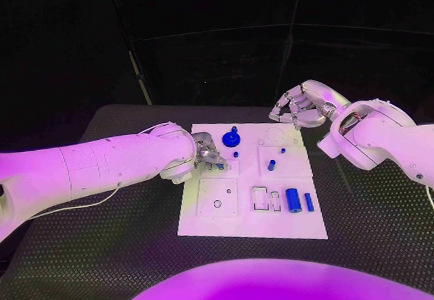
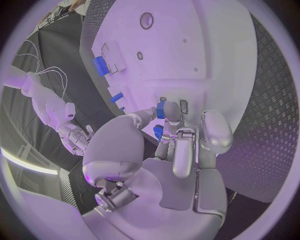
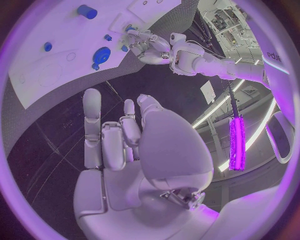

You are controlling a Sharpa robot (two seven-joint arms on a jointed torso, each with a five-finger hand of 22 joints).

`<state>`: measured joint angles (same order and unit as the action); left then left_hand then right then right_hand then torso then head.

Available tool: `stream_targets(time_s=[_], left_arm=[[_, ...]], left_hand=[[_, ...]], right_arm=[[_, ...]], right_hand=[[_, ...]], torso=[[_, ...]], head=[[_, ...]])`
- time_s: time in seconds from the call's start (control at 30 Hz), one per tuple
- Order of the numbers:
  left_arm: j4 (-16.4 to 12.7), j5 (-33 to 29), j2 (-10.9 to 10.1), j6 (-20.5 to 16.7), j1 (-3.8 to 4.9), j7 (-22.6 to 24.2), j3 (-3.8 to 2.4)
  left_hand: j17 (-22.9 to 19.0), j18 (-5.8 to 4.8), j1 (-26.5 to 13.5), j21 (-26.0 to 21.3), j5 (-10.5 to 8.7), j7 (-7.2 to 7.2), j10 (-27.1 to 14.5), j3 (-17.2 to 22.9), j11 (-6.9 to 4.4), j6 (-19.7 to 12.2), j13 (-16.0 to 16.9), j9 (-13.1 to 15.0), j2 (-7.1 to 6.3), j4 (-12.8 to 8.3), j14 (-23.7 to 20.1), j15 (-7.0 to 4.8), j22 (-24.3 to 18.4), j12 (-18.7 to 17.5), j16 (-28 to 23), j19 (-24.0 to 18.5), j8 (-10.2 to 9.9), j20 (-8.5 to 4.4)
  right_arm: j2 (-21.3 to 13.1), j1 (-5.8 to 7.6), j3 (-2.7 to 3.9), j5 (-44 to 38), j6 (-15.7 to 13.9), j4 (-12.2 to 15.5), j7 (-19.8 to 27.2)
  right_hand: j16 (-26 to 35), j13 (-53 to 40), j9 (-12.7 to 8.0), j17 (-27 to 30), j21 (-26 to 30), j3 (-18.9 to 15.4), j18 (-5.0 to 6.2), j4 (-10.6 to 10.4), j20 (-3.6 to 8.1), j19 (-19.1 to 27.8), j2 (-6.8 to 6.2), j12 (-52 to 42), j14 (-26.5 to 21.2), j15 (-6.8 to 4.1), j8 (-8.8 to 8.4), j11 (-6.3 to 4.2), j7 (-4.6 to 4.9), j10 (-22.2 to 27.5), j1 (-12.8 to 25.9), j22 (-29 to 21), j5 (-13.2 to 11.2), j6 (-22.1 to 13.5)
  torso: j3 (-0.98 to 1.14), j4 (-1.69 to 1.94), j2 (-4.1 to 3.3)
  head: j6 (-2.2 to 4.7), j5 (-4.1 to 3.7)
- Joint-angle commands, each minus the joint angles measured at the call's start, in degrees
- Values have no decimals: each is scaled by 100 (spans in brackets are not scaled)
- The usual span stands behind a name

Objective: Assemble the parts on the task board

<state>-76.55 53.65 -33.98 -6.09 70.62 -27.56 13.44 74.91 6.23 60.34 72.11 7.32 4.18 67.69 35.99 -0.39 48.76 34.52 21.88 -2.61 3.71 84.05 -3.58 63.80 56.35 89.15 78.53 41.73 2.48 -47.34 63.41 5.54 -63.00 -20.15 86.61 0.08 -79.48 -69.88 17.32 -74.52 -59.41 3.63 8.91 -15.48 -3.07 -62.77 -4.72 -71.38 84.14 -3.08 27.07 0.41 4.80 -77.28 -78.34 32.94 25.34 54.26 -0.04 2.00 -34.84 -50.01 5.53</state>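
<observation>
The white task board [image 1: 242, 216] lies mid-table, also seen as the board [image 2: 206, 55] and the board [image 3: 59, 70]. My left hand [image 1: 206, 155] reaches over its left edge and pinches a small blue part [image 2: 160, 110] between thumb and a finger, low over the plate. A blue gear-like part [image 1: 232, 138] stands at the far side, with small blue pegs [image 1: 272, 165] mid-board and a blue cylinder [image 1: 293, 200] near the right. My right hand [image 1: 298, 108] hovers past the board's far right corner, fingers loosely apart and holding nothing.
The black textured table [image 1: 105, 257] surrounds the board. Rectangular slots [image 1: 267, 198] and a round hole [image 1: 217, 204] mark the board's near half. A white cable [image 1: 83, 206] trails under my left arm. My right forearm [image 1: 393, 144] spans the table's right side.
</observation>
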Motion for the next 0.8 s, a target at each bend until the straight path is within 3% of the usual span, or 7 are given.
stream_targets(time_s=[0.03, 0.8], left_arm=[[17, 100, 8, 113, -1, -64, 4], [28, 162, 55, 454, -4, -105, 5]], left_hand=[[1363, -63, 4, 19, 32, -9, 26, 1116, -4, 3, -1, -8, 34, -1080, 560, -41, -4, 26, 4, 20, 8, -8], [1389, -69, -35, 20, 3, 4, 98, 1000, 7, -36, 73, -66, 40, -1044, 566, -31, 9, 106, 19, 22, -43, -6]], right_arm=[[4, 11, 4, 12, 27, 15, 37], [11, 10, 3, 12, 32, 8, 23]], right_hand=[[15, 4, 5, -3, 23, -2, 90, -20, 2, 14, 7, 11, 272, -37, 24, -12, -6, 23, -57, -9, 24, -37], [16, 2, 8, -2, 26, -4, 90, -33, 1, 17, 5, 9, 271, -34, 28, -11, -5, 22, -49, -13, 28, -37]], torso=[[0, 2, -2], [3, 0, -1]], head=[[1, 0], [1, -9]])
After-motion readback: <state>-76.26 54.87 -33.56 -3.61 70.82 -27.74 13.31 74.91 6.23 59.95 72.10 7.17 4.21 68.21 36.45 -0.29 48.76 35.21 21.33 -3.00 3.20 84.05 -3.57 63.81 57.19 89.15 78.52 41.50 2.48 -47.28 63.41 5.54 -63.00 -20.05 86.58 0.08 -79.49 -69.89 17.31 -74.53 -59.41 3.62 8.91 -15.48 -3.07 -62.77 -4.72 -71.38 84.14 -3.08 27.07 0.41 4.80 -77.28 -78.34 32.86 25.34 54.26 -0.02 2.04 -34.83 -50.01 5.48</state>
